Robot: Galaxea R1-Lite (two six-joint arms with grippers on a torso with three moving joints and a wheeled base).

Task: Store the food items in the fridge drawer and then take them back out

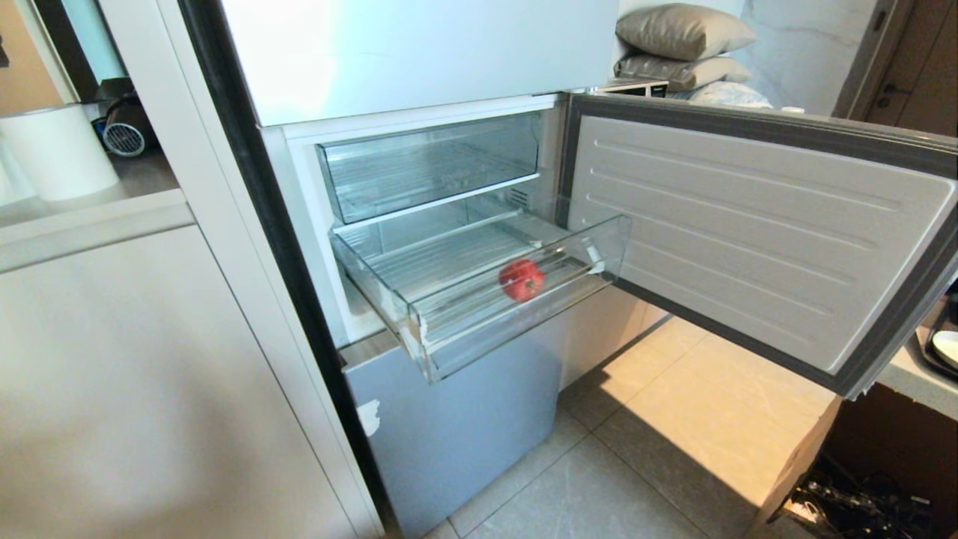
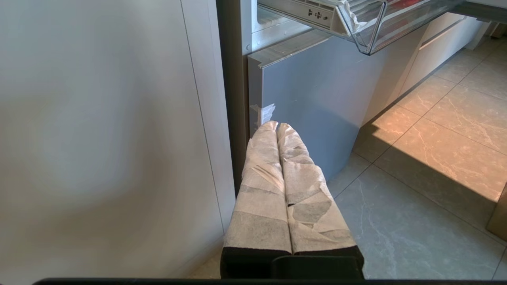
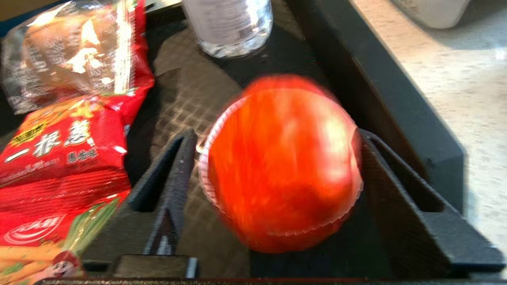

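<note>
Apples number two: one (image 1: 521, 279) lies in the pulled-out drawer (image 1: 524, 329) at centre of the head view, one (image 3: 281, 162) sits between the spread fingers of the right tool (image 3: 277, 158) over a black tray (image 3: 396, 111). Two red snack packs (image 3: 59, 158) carry Chinese characters; one bottle (image 3: 229, 23) stands behind. Left tool (image 2: 277, 126) is pressed together.

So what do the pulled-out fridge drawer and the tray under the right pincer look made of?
Fridge drawer: clear hard plastic, glossy; the ribbed floor shows through its front. Tray: black, matte, probably plastic or coated metal, lined with an embossed mat.
</note>
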